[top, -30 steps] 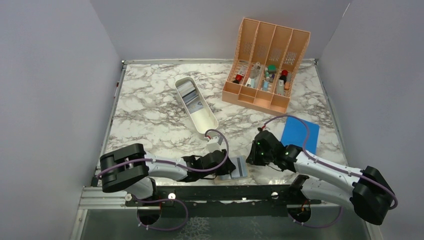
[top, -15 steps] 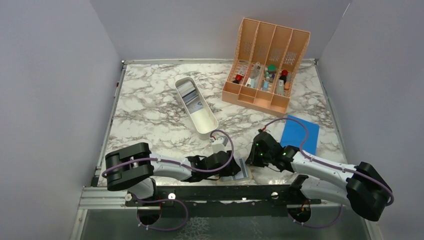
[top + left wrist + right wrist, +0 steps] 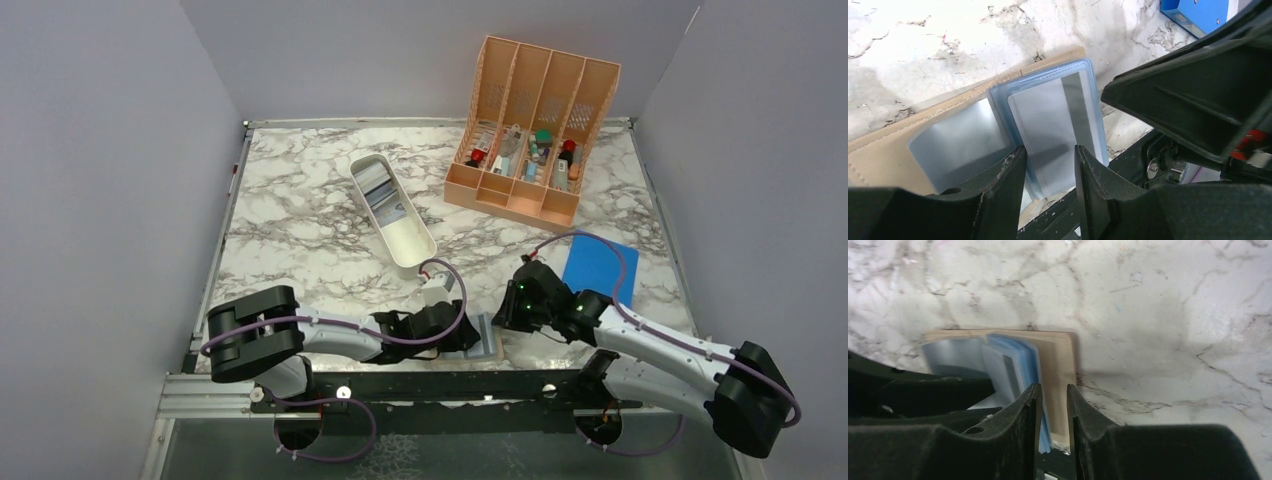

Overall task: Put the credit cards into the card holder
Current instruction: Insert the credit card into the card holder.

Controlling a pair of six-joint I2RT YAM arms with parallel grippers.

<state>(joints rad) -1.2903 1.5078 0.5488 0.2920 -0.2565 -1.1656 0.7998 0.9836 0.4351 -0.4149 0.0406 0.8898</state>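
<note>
Left gripper (image 3: 1049, 152) hangs low over the open card holder (image 3: 883, 155), fingers a little apart astride a blue-grey sleeve (image 3: 963, 140) with a grey credit card (image 3: 1048, 115) tucked inside. Right gripper (image 3: 1053, 390) shows a narrow gap over the sleeve edges. Whether either one pinches anything, I can't tell. That holder lies at the near edge of the marble table (image 3: 300, 230), between both arms.

On the tabletop (image 3: 300, 230), the card holder (image 3: 481, 337) lies at six o'clock, a credit card (image 3: 1050, 132) in it; oblong tray (image 3: 412, 240) near centre, slotted organizer (image 3: 530, 130) at one, flat slab (image 3: 600, 268) at three.
</note>
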